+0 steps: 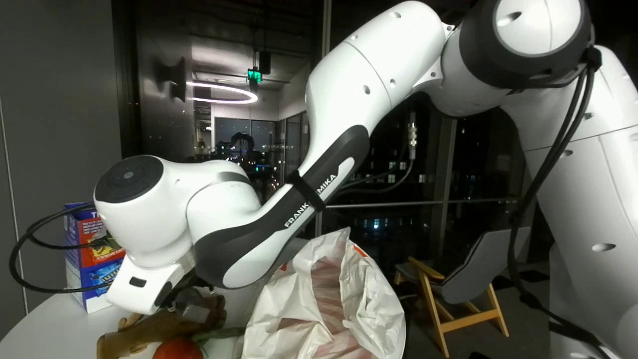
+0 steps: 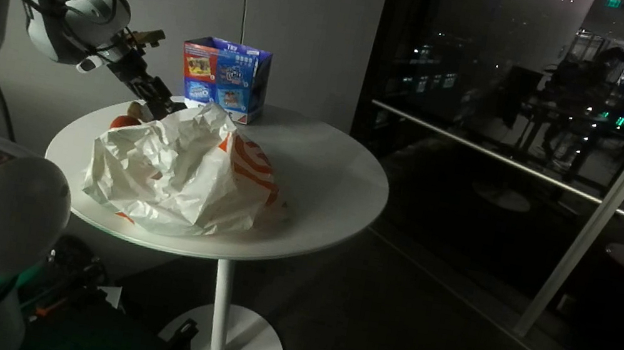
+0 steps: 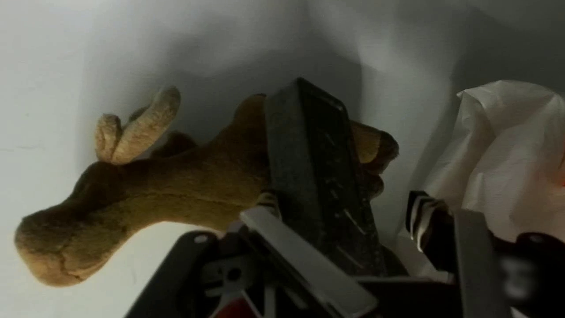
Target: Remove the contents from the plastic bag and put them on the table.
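Note:
The white plastic bag with orange print stands crumpled on the round white table [image 2: 331, 172], in both exterior views [image 1: 374, 304] [image 2: 184, 179] and at the right of the wrist view [image 3: 516, 172]. Its contents cannot be seen. A brown plush toy [image 3: 176, 190] lies on the table beside the bag; it also shows in an exterior view [image 1: 149, 331]. A dark grey and black block [image 3: 326, 168] is over the toy's body. My gripper [image 3: 344, 210] is open around the block: the left finger is against or very close to it, the right finger is apart, near the bag.
A red-orange round object [image 1: 178, 349] lies by the toy and the bag, and shows in the exterior view [image 2: 124, 122] too. A blue and red printed box [image 2: 226, 81] stands at the table's far side. A chair [image 1: 463, 274] stands on the floor beyond the table.

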